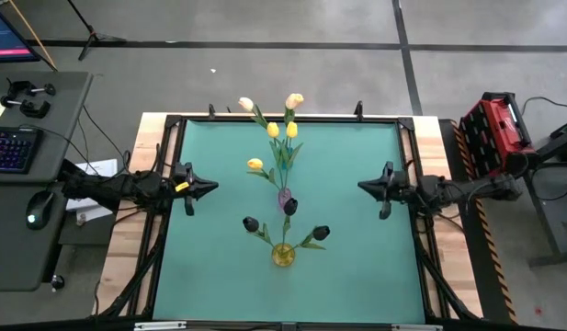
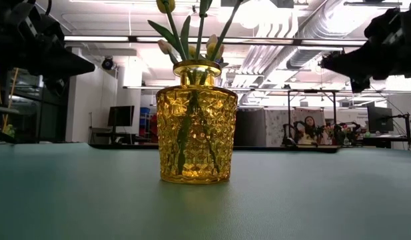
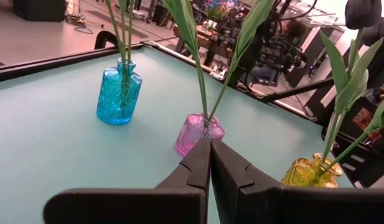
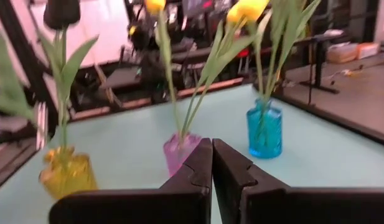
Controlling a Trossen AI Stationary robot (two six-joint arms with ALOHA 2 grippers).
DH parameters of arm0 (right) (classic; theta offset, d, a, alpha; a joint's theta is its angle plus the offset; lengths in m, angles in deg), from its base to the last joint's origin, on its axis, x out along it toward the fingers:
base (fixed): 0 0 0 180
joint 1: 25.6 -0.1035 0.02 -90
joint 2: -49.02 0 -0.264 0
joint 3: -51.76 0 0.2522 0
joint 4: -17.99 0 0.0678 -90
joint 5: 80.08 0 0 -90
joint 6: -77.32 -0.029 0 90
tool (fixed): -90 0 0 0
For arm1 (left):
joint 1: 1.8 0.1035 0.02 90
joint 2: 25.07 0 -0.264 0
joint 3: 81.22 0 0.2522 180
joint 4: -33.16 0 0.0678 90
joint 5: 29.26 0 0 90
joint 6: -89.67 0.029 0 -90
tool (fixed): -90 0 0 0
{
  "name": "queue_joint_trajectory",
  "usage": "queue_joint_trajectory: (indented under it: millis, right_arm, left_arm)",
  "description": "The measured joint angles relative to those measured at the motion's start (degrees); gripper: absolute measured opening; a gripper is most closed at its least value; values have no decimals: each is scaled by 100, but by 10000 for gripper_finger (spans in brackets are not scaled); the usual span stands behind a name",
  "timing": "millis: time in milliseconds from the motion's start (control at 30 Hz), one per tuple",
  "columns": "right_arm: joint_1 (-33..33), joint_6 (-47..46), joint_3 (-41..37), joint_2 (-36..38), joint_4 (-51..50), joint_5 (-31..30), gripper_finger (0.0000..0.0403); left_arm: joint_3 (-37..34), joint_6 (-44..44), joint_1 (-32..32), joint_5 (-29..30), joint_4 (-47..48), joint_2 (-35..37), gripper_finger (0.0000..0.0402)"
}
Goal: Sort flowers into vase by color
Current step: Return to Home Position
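My left gripper [image 1: 208,188] and right gripper [image 1: 366,186]: fingers closed, empty. A stray inward swing could catch the flowers [image 1: 291,130] and tip the yellow vase [image 2: 195,123].

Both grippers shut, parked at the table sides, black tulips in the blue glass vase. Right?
No. The dark purple-black tulips stand in the yellow textured glass vase, not the blue one, as the high view shows. The left gripper and right gripper are indeed shut and parked at the table sides.
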Motion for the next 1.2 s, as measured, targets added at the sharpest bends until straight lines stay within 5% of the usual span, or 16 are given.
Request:
queue_joint_trajectory:
  millis: [167, 1200]
  right_arm:
    - [310, 1, 0, 483, 49, -2, 0]
    - [464, 0, -2, 479, 66, -13, 0]
  left_arm:
    - [0, 1, 0, 0, 0, 0, 0]
    - [0, 0, 0, 0, -3, 0, 0]
